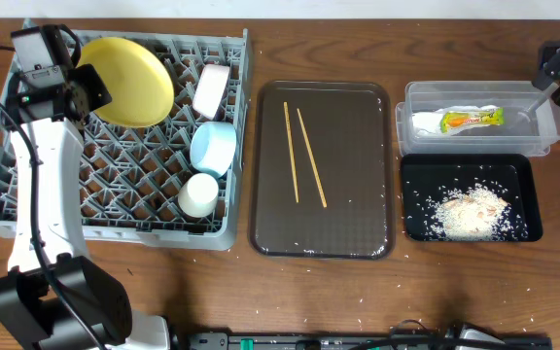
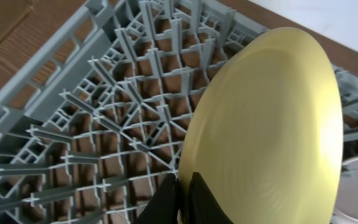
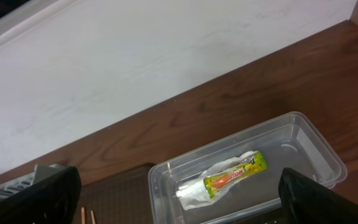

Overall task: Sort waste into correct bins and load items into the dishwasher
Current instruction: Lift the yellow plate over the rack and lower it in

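Note:
My left gripper is shut on the rim of the round yellow plate, which is held tilted above the back of the grey dish rack; the plate covers much of the right half of the left wrist view. The rack holds a white bowl, a light blue bowl and a pale cup. The chopsticks lie on the brown tray. My right gripper is open above the clear tub, which holds the wrapper. Rice scraps lie in the black tray.
Rice crumbs are scattered on the wooden table around the trays and along the front edge. A white wall runs behind the table. The left arm's base stands at the front left.

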You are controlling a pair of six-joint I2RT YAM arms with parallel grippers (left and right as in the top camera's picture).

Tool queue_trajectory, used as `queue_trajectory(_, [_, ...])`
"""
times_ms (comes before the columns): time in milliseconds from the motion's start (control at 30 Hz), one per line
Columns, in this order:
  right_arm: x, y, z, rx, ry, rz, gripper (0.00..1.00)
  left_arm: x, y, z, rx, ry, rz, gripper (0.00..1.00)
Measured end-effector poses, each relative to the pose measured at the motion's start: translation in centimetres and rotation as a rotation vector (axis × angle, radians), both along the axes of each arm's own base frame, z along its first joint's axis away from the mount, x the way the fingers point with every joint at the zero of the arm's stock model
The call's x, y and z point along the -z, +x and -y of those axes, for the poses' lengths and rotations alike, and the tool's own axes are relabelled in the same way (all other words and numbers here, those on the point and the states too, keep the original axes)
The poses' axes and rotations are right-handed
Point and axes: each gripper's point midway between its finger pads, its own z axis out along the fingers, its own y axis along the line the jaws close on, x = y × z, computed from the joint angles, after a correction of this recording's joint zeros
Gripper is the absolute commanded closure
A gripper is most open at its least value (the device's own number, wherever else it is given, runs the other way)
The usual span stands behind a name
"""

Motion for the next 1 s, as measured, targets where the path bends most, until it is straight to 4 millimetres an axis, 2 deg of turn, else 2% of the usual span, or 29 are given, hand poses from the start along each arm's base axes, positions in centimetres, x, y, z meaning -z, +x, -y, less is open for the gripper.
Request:
queue_trajectory(200, [0.0,0.0,0.0,0.000,0.000,0.000,0.01,1.8,0.3,-0.3,0.002,0.022,-0.055,0.93])
queue_trajectory(300, [0.0,0.0,0.0,0.000,0.000,0.000,0.01,2.4,0.6,0.4,0.025,0.040,-0.076,0.93])
queue_trajectory(667, [0.0,0.0,0.0,0.000,0.000,0.000,0.01,1.0,1.3,2.9,0.026,0.263,-0.109,0.93])
queue_trajectory(800, [0.0,0.0,0.0,0.000,0.000,0.000,0.01,0.4,1.2,3.0,0.002,0.326,-0.112,0.93])
queue_trajectory(1000, [0.0,0.0,0.0,0.000,0.000,0.000,0.01,-0.4,1.1,2.1,-0.029,0.389,-0.111,0.92])
